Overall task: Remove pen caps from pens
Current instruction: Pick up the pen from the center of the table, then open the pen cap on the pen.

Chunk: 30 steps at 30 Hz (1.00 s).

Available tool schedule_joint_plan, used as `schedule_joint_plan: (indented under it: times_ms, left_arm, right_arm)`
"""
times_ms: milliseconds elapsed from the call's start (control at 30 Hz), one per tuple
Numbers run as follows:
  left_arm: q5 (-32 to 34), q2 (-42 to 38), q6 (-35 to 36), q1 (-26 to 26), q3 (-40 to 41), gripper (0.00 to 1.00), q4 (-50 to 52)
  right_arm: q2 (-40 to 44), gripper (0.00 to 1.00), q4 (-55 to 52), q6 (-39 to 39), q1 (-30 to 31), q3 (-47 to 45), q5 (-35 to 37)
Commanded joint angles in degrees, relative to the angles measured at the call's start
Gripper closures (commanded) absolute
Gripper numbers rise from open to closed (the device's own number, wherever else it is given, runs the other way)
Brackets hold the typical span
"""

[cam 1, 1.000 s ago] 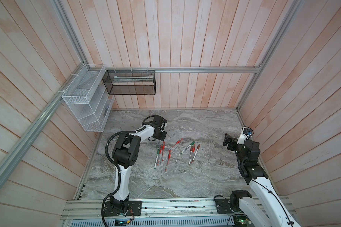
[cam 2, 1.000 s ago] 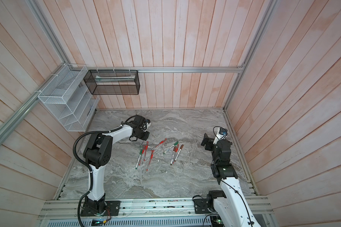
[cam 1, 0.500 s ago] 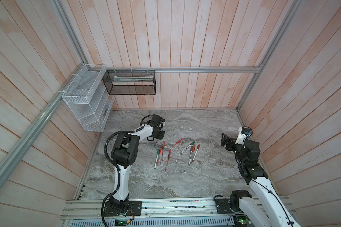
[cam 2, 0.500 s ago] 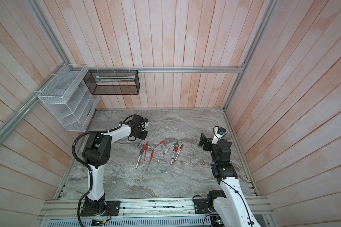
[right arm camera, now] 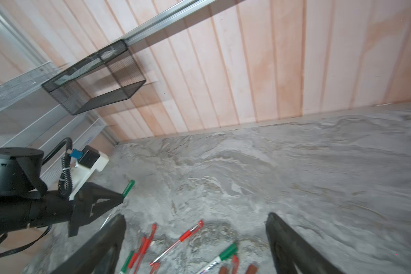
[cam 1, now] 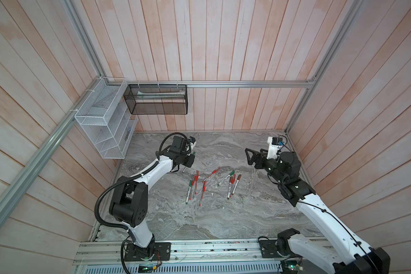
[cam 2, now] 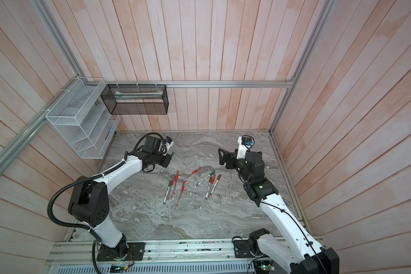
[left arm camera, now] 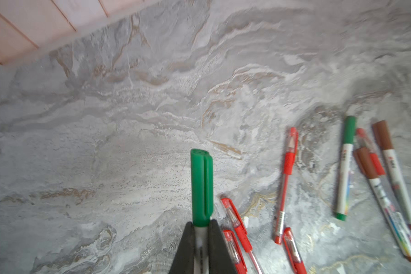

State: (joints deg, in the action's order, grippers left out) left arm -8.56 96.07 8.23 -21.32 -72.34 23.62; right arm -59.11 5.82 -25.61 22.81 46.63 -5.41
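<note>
Green-capped white marker is pinched by its barrel in my left fingers, above the grey marbled table; my right fingers gape wide, empty; red, green and brown capped pens lie scattered on the table between my arms

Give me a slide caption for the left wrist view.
Left gripper clamps a green-capped marker above the marble table, other pens lying nearby.

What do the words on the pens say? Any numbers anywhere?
Nothing here can be read.
Lying green-capped marker: barrel print, too blurred.
Brown-capped marker: dark barrel print, too blurred.
Red pen: label, too blurred.
Held green-capped marker: barrel mostly hidden.
</note>
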Motion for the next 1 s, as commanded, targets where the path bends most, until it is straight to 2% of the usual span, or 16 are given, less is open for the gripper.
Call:
schedule_joint_plan:
  times_ms: [0, 133, 267, 333, 400, 600, 733, 900, 967]
  left_arm:
    - [-3.62, -4.66, 2.91, -0.56, 2.96, 1.0, -2.0]
    - [-5.52, -11.49, 4.27, -0.48, 7.51, 1.0, -4.38]
    - [-9.57, -16.11, 5.92, -0.16, 10.36, 1.0, -4.64]
    - [-12.13, -17.63, 5.5, 0.94, 12.0, 1.0, -5.68]
    - [-14.96, -18.16, 4.18, 2.49, 12.78, 1.0, -6.61]
    - [-16.9, -17.75, 3.82, 3.22, 12.52, 1.0, -7.32]
    - [-16.65, -17.3, 4.14, 3.34, 11.96, 1.0, -6.62]
    - [-17.95, -17.0, 4.61, 3.29, 12.7, 1.0, -7.34]
    - [-17.57, -16.88, 4.6, 3.28, 12.26, 1.0, -6.89]
  right_arm:
    - [-5.98, 0.11, 10.19, -10.33, 3.12, 0.52, -7.24]
    - [-12.79, 0.16, 22.89, -17.29, 7.68, 0.03, -10.04]
    - [-20.57, 0.24, 28.13, -21.39, 10.99, 3.53, -12.45]
    - [-23.84, 0.25, 32.08, -23.57, 12.73, 4.5, -13.29]
    - [-27.0, 0.27, 35.92, -26.33, 14.4, 5.21, -12.52]
    - [-35.8, 0.34, 42.21, -37.45, 18.33, 8.48, -7.69]
    - [-41.69, 0.4, 46.83, -43.94, 19.63, 11.21, -9.01]
    - [-46.26, 0.44, 48.37, -44.53, 20.94, 14.7, -11.58]
    - [-47.26, 0.48, 47.54, -44.62, 21.13, 15.82, -12.03]
